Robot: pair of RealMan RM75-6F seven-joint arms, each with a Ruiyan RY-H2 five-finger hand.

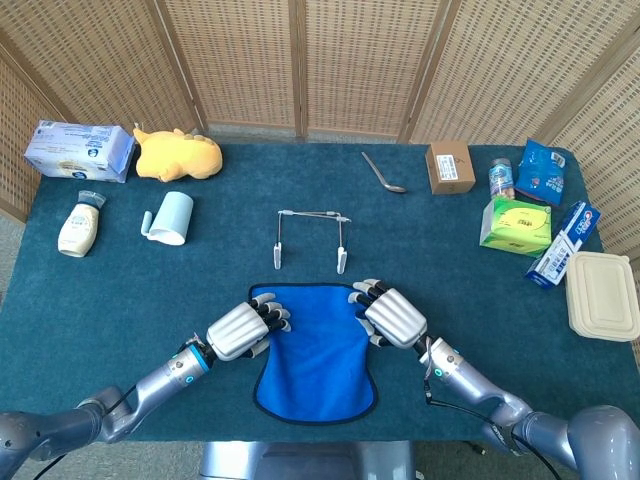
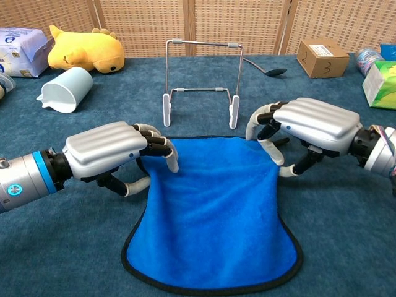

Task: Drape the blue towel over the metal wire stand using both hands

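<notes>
We saw both views evenly and brightly lit, with soft, diffuse light from above that left only faint shadows under the hands and no hard glare beyond a mild sheen on their pale backs. Focus was sharp across the table in the head view. The chest view bowed slightly toward its edges, and nothing was blurred by motion.

a blue towel with a dark edge (image 1: 318, 352) is spread on the teal table (image 1: 120, 290), just before a metal wire stand (image 1: 310, 238). its far corners are covered by the left robot hand (image 1: 243, 329) and right robot hand (image 1: 392, 317).
</notes>
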